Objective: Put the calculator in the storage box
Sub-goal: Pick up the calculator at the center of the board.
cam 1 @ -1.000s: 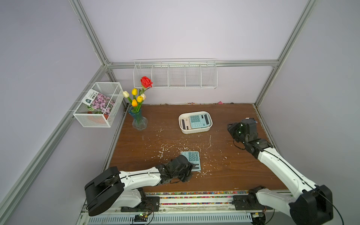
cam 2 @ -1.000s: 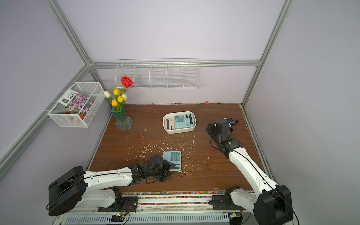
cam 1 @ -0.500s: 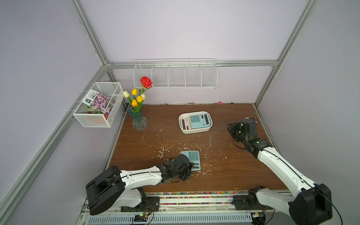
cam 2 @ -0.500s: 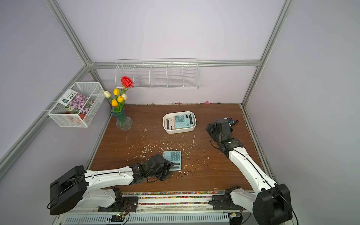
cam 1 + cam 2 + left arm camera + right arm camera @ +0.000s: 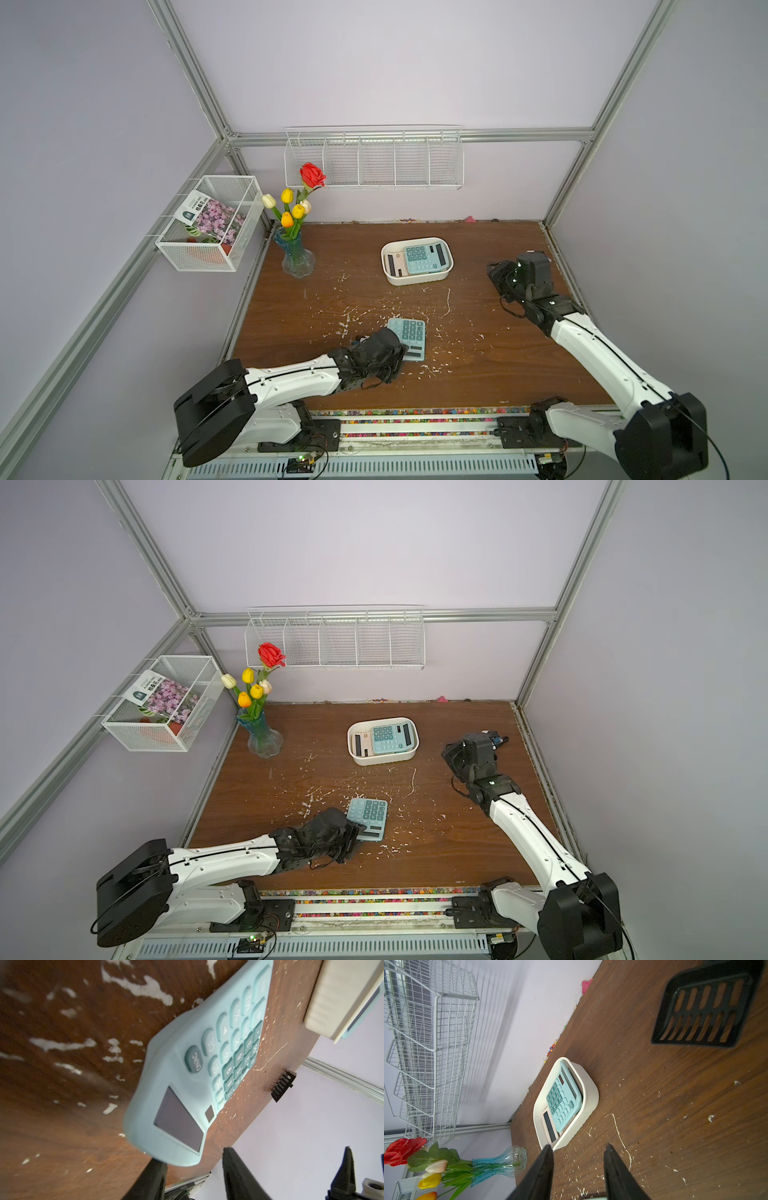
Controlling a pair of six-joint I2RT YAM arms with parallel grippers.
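Debris (image 5: 347,328) around calculator (image 5: 410,336), vase (image 5: 297,261) well apart

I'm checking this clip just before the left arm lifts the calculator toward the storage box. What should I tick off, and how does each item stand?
1. Loose calculator face up on the table: ok.
2. Left gripper astride its display end: ok.
3. Fingers closed firmly on it: not ok, a gap shows beside one.
4. Storage box upright: ok.
5. Room inside: cannot tell; a teal calculator lies over a beige calculator.
6. Right gripper open, empty, apart from the box: ok.
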